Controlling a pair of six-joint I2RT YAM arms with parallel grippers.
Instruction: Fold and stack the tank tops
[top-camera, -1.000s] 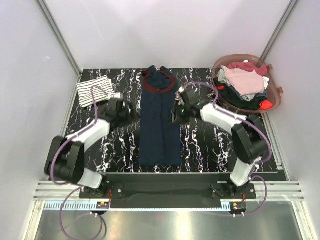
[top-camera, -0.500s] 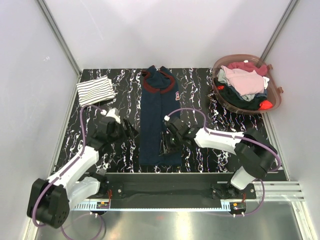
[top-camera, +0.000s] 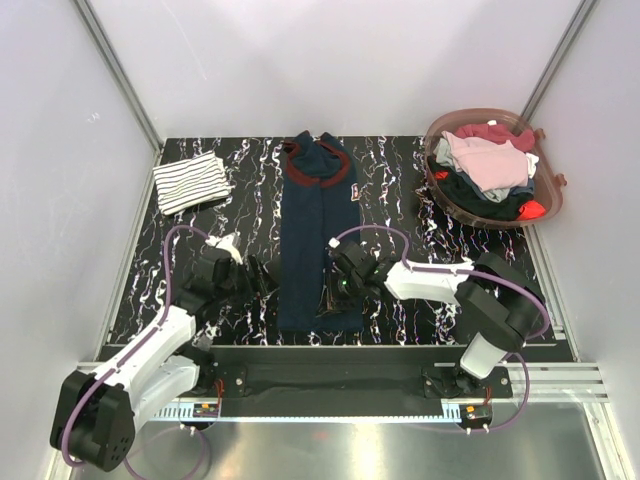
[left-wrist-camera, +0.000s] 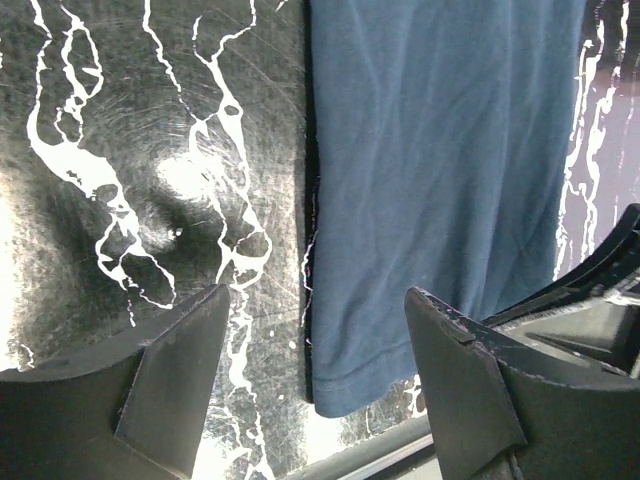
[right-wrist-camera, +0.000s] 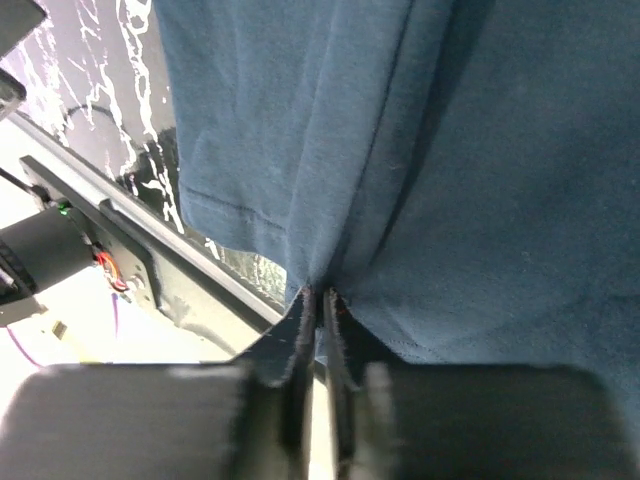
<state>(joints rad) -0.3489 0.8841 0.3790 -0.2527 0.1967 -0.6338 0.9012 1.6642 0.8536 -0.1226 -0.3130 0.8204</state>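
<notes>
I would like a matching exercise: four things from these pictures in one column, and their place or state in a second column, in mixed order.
1. striped tank top
2. basket
3. left gripper
4. right gripper

A. shut on the hem of the navy tank top
B. jaws open, holding nothing
C. folded, far left
D. full of clothes, far right

Pairs: 1-C, 2-D, 3-B, 4-A

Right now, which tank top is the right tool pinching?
The navy tank top with red trim, mid-table; the striped tank top lies folded in the far-left corner.
</notes>
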